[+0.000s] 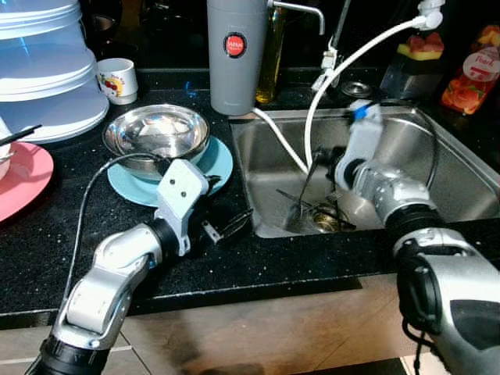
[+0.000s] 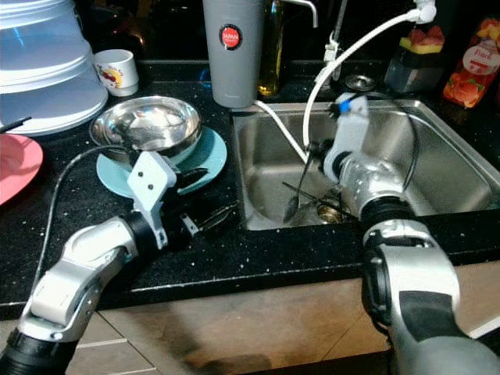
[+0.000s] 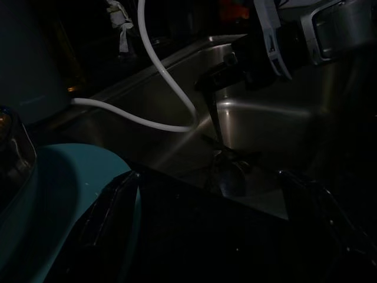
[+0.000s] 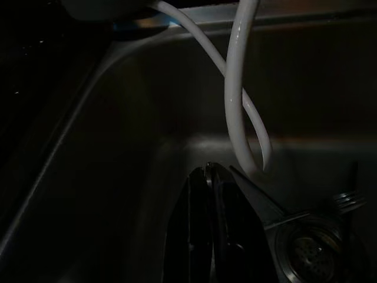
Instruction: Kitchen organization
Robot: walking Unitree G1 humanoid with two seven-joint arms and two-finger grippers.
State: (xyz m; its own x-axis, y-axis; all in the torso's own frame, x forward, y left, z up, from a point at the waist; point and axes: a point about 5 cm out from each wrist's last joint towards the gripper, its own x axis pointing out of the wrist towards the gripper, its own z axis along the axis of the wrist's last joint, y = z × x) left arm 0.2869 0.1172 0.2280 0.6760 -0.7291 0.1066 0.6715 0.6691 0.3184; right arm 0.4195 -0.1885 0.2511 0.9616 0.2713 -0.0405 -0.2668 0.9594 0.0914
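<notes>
Cutlery lies in the stainless sink [image 1: 437, 148]: a spoon [image 2: 294, 205] whose handle the right gripper [image 1: 319, 161] pinches between closed black fingers, its bowl hanging down near the drain [image 1: 326, 222], and a fork [image 4: 346, 199] resting by the drain's rim. In the right wrist view the fingers [image 4: 203, 230] press together with no gap, a grey handle slanting away from them toward the strainer. A white hose [image 1: 344, 66] loops from the tap at 1 o'clock down into the basin, just beside that gripper.

On the black countertop [image 1: 234, 262] at 9 o'clock from the sink, the left gripper [image 1: 234, 224] hovers close to the basin's edge, its two fingers spread apart and holding nothing. Just behind it, at 11 o'clock, a steel bowl [image 1: 156, 131] sits on a teal plate [image 1: 215, 164]. Farther at 9 o'clock a pink plate [image 1: 23, 183] reaches the frame's edge, with a stack of translucent containers [image 1: 47, 70] and a small printed mug [image 1: 117, 80] beyond. A grey flask [image 1: 236, 55] stands at 12 o'clock behind the sink corner.
</notes>
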